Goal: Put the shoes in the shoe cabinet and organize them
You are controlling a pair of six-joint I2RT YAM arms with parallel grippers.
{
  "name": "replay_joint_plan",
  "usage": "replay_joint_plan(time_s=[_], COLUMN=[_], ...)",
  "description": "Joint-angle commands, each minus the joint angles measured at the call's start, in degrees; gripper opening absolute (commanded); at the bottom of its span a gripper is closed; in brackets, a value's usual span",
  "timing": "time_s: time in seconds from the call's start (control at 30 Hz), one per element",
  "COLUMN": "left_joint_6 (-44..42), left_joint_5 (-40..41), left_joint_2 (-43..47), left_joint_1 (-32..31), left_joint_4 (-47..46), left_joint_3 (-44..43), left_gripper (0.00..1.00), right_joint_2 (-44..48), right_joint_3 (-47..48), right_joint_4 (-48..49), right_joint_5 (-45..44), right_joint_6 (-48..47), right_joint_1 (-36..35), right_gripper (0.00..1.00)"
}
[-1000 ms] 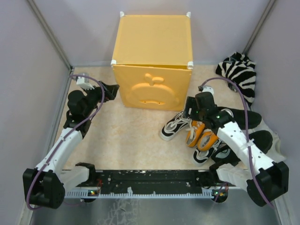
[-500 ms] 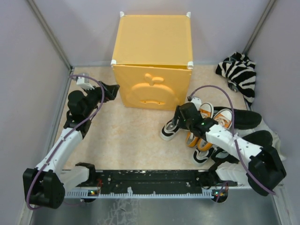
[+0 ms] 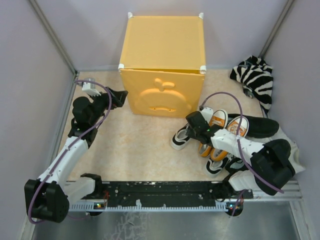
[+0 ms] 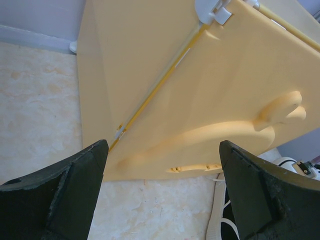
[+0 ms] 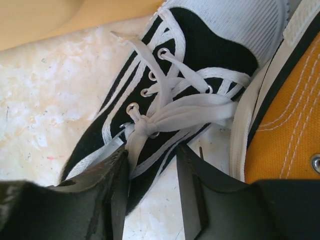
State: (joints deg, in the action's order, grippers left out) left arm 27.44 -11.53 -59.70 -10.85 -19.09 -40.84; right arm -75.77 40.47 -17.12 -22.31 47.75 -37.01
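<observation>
The yellow-orange shoe cabinet (image 3: 162, 50) stands at the back with its apple-embossed door (image 4: 235, 95) closed. In front of its right corner, on the floor, a black-and-white sneaker (image 3: 180, 137) lies beside the orange pair (image 3: 218, 121). A second black-and-white sneaker (image 3: 216, 166) sits nearer the arm bases. My right gripper (image 3: 192, 123) is down on the first sneaker (image 5: 200, 40). Its fingers (image 5: 192, 185) are closing on the shoe's side wall by the lace knot, with an orange sneaker (image 5: 287, 125) just to the right. My left gripper (image 3: 119, 96) hangs open at the cabinet's left front corner, holding nothing.
A zebra-striped cloth (image 3: 257, 77) lies in the far right corner. Dark shoe-like shapes (image 3: 260, 125) rest on a pale cloth at the right wall. Grey walls close in both sides. A black rail (image 3: 160, 190) runs along the near edge.
My right arm swung left from above the orange pair to the black-and-white sneaker, and its jaws narrowed onto the shoe's side. The left arm stayed still.
</observation>
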Motion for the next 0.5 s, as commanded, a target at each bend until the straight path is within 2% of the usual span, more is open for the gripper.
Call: replay_joint_plan(time_s=[0.0, 0.2, 0.37, 0.47], left_joint_6=[-0.57, -0.52, -0.19, -0.11], left_joint_5=[0.45, 0.31, -0.17, -0.21], left_joint_2=[0.99, 0.91, 1.21, 1.60], left_joint_1=[-0.22, -0.22, -0.22, -0.22], left_joint_4=[-1.21, -1.30, -1.23, -1.06], left_joint_3=[0.65, 0.67, 0.65, 0.61], left_gripper=[0.98, 0.98, 0.98, 0.98], right_joint_2=[-1.02, -4.46, -8.17, -10.89], right_joint_3=[-0.63, -0.30, 0.65, 1.33], right_joint_4=[3.89, 3.95, 3.94, 3.40], right_joint_5=[-1.16, -0.53, -0.22, 0.33], right_joint_6=[1.40, 0.22, 0.36, 1.71], right_joint_1=[-0.43, -0.46, -0.48, -0.50], right_gripper=[0.38, 0.40, 0.51, 0.53])
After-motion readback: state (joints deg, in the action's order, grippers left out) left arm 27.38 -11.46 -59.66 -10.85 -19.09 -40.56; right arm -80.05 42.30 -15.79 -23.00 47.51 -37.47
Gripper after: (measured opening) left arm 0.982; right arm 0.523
